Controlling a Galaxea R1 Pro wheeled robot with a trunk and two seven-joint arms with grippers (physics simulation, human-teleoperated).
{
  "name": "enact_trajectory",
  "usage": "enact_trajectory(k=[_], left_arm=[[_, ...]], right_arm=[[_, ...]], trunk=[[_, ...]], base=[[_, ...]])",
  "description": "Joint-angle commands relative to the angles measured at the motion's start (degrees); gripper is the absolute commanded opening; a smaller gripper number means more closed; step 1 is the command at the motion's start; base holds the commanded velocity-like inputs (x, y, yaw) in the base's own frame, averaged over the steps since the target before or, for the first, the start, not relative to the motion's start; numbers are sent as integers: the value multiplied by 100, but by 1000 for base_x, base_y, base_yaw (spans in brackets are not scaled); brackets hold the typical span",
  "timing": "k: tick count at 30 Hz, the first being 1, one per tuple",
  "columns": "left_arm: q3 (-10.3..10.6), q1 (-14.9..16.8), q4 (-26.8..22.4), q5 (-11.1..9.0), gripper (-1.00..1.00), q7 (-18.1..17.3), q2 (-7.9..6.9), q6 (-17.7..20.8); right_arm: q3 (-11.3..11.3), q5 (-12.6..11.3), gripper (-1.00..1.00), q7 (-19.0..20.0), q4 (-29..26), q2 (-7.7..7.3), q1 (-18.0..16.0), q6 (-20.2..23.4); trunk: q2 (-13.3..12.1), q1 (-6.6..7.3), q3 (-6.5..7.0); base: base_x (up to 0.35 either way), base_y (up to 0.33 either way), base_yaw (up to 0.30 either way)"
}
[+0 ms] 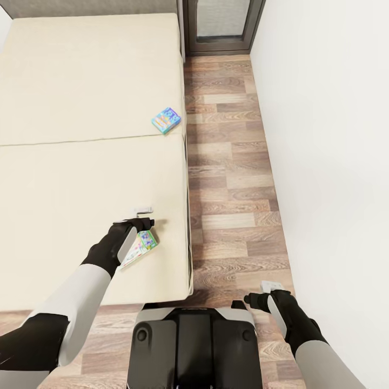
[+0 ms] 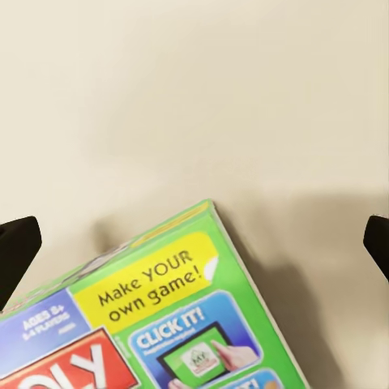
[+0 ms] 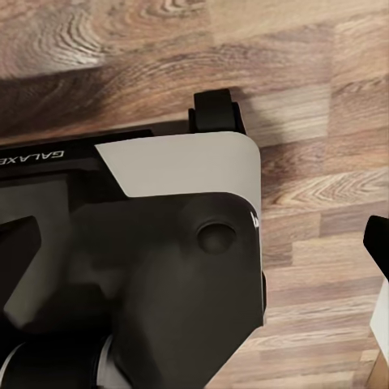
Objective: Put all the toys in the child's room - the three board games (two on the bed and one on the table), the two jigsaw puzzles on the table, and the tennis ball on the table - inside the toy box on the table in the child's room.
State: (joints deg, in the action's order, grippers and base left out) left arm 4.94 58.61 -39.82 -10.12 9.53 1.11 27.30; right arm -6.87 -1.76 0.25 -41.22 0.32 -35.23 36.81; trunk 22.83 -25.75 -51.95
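Two board games are lying on one bed [image 1: 65, 162]: a blue game box [image 1: 166, 120] near the mattress edge, and a green-yellow game box [image 1: 139, 247] closer to the robot, also showing in the left wrist view [image 2: 162, 316]. Two arms are reaching forward, each ending in one hand: left hand [image 1: 141, 216], right hand [image 1: 258, 294]. One dark-framed window [image 1: 221, 24] is standing at the far wall.
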Motion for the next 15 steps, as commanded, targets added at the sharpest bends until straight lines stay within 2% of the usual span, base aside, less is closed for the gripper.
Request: enact_trajectory(k=[1, 15], left_arm=[[23, 0, -8, -60, 100, 50, -4, 23], [32, 2, -25, -60, 100, 43, -27, 21]], right_arm=[[-17, -17, 100, 2, -9, 3, -1, 28], [-8, -17, 100, 26, -9, 3, 6, 21]], trunk=[[9, -3, -16], [9, -3, -148]], base=[[0, 0, 0], [0, 0, 0]])
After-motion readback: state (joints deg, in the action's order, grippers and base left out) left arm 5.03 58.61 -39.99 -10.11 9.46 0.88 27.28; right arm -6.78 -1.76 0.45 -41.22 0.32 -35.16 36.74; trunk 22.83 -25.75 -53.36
